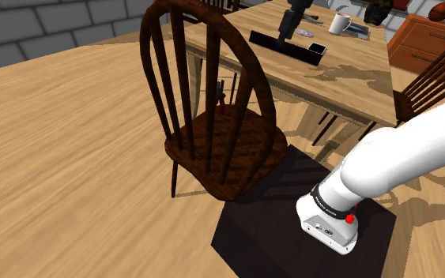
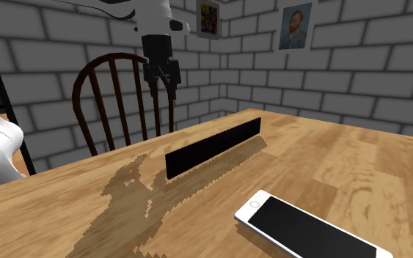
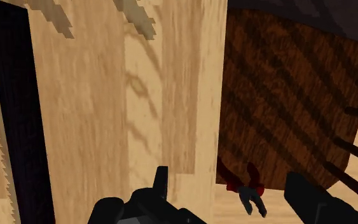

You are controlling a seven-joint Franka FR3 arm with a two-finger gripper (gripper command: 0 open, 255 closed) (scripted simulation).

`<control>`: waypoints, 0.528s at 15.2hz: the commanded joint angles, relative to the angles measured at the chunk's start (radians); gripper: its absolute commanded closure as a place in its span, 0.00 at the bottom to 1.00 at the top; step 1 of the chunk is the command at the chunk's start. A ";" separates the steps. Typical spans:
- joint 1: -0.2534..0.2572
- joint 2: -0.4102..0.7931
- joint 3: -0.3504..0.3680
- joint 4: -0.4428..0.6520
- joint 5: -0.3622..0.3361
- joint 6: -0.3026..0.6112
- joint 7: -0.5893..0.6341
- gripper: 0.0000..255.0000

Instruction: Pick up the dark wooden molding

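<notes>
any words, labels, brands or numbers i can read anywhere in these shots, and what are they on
No text can be read in any view.
Portrait: a painted face, no lettering.
Small picture: too small to tell whether it bears words.
Phone: black screen, blank, no logo showing.
Dark molding: plain, no label.
Mug: white, no mark visible.
</notes>
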 commanded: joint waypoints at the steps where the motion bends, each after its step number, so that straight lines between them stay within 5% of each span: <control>1: -0.009 0.074 -0.034 0.074 0.004 -0.008 -0.050 0.00; 8: -0.054 0.345 -0.126 0.347 0.064 -0.044 -0.208 0.00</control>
